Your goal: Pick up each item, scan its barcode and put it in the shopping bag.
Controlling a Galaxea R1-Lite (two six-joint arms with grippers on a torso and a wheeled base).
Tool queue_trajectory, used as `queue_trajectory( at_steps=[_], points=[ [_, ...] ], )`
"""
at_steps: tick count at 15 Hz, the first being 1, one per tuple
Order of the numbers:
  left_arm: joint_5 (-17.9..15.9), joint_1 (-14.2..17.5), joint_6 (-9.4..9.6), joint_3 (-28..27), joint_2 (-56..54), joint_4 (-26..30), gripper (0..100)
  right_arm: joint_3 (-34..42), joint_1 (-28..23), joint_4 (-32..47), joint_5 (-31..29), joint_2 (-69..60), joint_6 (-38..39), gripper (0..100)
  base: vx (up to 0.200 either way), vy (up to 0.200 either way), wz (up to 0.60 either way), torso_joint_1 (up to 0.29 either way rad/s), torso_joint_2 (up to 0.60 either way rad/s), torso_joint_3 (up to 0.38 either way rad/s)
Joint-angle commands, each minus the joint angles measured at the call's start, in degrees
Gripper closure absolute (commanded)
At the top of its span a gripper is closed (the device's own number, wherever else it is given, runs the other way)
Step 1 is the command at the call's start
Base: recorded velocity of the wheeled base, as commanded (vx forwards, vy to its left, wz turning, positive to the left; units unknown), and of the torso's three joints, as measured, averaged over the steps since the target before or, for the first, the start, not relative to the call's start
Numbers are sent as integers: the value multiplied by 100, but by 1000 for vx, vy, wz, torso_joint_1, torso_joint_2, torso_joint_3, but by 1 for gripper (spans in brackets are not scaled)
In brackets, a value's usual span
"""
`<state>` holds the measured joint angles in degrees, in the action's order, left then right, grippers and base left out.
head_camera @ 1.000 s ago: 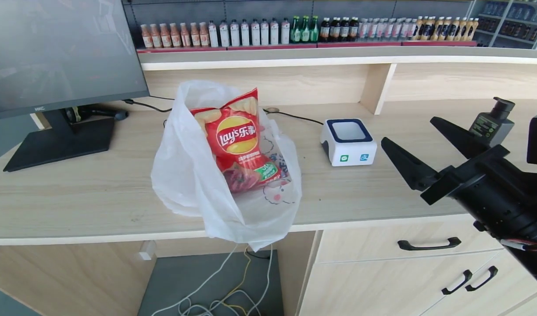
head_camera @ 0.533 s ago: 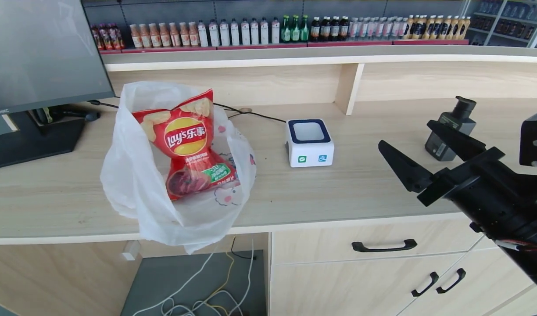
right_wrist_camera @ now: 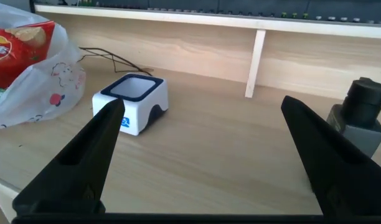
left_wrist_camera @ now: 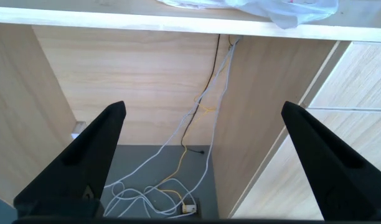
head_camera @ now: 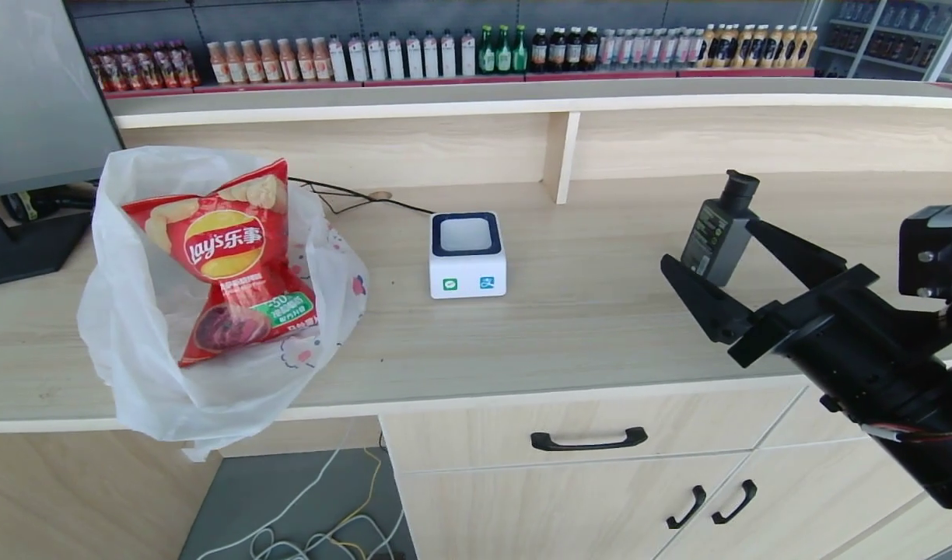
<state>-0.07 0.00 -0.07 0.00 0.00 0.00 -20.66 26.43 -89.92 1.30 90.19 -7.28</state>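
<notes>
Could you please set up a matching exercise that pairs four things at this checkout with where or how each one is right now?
Things:
1. chip bag
2. scanner
3. grey bottle
4. right gripper

Places or states:
A. standing on the counter, farthest to the robot's right
B. inside the white shopping bag
C. fingers open, holding nothing
D. on the counter, between the shopping bag and the bottle

Pairs: 1-B, 2-D, 3-A, 4-C
</notes>
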Motion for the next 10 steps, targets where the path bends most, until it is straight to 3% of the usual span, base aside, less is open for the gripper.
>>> queue_trajectory(
  at_steps=[1, 2, 4, 10],
  points=[
    [-1, 0, -1, 0, 0, 0, 0, -43, 3, -8, 1, 78, -2, 0, 0, -200, 0, -2, 2, 2],
    [-1, 0, -1, 0, 0, 0, 0, -43, -33, -8, -43, 113, -2, 0, 0, 0, 0, 0, 0, 0],
    [-1, 0, 16, 0, 0, 0, 0, -8, -402, -8, -693, 210, 25, 0, 0, 0, 0, 0, 0, 0],
    [-1, 0, 25, 0, 0, 0, 0, -359, -911, -8, -684, 667, 25, 0, 0, 0, 0, 0, 0, 0]
  ],
)
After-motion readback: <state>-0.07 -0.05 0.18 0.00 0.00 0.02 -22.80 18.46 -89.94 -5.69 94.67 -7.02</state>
